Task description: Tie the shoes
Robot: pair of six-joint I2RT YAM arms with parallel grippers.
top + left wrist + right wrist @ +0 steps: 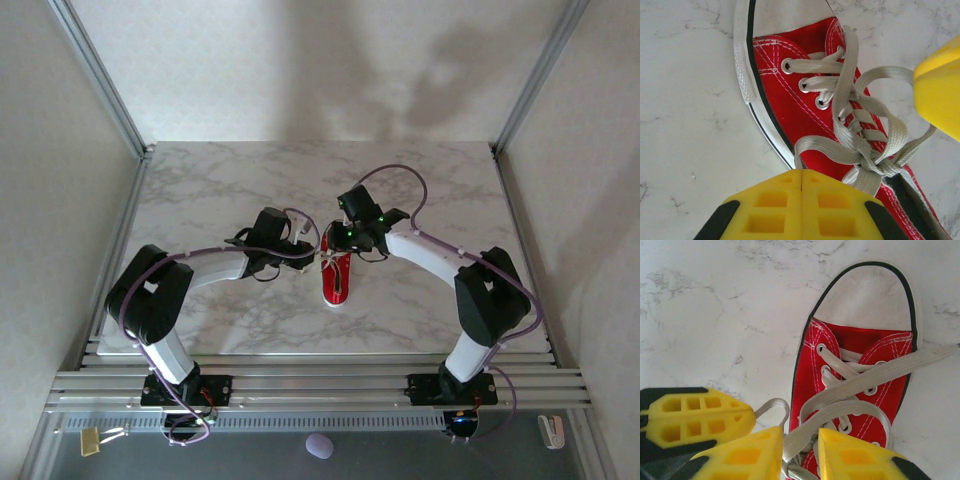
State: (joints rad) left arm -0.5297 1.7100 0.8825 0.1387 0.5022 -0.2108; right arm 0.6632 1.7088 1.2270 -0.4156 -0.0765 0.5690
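Note:
A small red shoe (336,285) with white laces lies mid-table, heel toward the arms' bases. In the left wrist view the shoe (790,100) has its laces drawn into a knot (875,162). A lace loop (812,145) runs from the knot into the seam of my left gripper (801,172), which is shut on it. My right gripper (800,437) stands over the shoe (855,340) with its jaws apart, and a lace strand (840,410) passes loosely through the gap. From above, the left gripper (312,256) and right gripper (338,248) meet at the shoe's laces.
The marble tabletop (220,190) lies all round the shoe. Metal frame posts (100,75) stand at the back corners, and an aluminium rail (320,385) carrying the arm bases runs along the near edge.

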